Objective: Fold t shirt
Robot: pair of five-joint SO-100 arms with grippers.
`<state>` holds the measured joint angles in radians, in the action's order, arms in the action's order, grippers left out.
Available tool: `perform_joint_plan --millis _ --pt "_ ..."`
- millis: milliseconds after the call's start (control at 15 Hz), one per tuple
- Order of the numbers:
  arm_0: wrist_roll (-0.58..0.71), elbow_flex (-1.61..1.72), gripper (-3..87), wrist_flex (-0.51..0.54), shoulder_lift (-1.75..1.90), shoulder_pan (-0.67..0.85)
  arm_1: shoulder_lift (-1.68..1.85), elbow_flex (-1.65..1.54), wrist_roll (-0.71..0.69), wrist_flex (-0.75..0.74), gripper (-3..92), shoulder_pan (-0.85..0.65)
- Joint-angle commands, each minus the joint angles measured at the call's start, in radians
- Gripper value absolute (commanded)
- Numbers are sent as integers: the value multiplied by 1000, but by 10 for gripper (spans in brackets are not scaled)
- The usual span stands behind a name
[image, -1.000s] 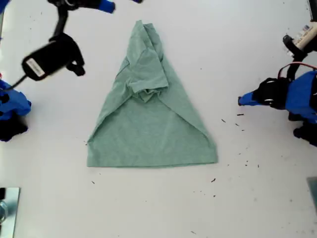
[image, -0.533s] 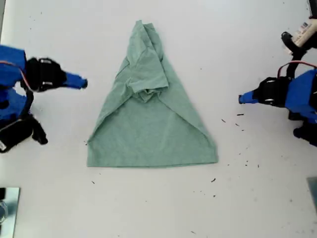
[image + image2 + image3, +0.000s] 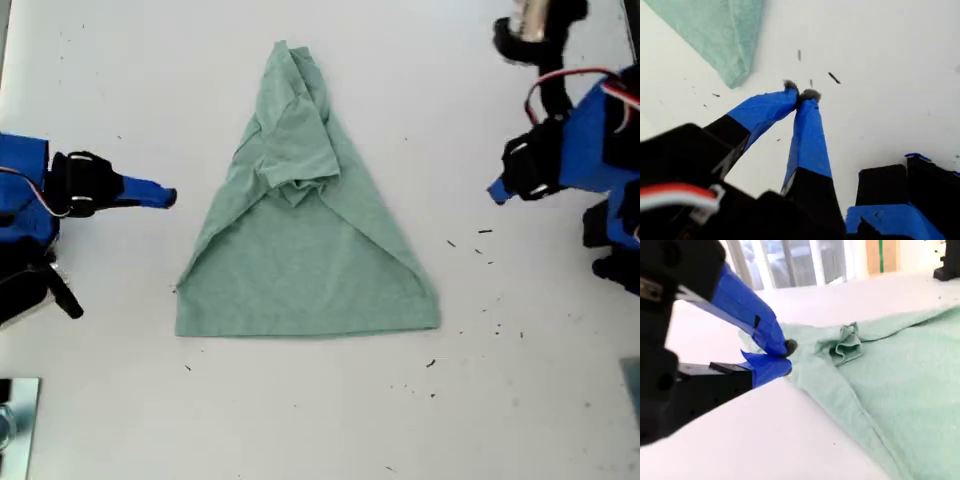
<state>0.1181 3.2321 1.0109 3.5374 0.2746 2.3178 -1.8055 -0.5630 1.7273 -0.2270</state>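
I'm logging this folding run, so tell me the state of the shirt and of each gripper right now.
t shirt: lying flat on the white table, both sides folded inward into a triangle, sleeves bunched near the middle, held by nothing.
my first gripper: shut, empty, above bare table just off a shirt corner, at the exterior view's right.
my second gripper: shut, empty, beside the shirt's edge without gripping it, at the exterior view's left.

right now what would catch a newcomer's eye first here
The pale green t shirt lies mid-table, folded into a triangle with its point toward the exterior view's top. My second hand sits shut at that view's left, off the cloth. My first hand hangs shut at its right, over dark specks.
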Motion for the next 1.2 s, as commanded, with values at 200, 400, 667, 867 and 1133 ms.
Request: perform_joint_plan --millis 200,400,667,867,1133 --pt "37 14 -2 -15 -18 14 -276 291 15 8 313 129" --pt "43 14 -2 -17 -18 11 -463 279 106 -32 327 242" --pt "57 14 -2 -17 -17 18 -701 267 155 -207 323 318" --pt "58 14 -2 -17 -17 6 -742 173 160 -336 269 324" --pt "60 14 -2 -17 -17 0 -635 153 115 -322 242 324"
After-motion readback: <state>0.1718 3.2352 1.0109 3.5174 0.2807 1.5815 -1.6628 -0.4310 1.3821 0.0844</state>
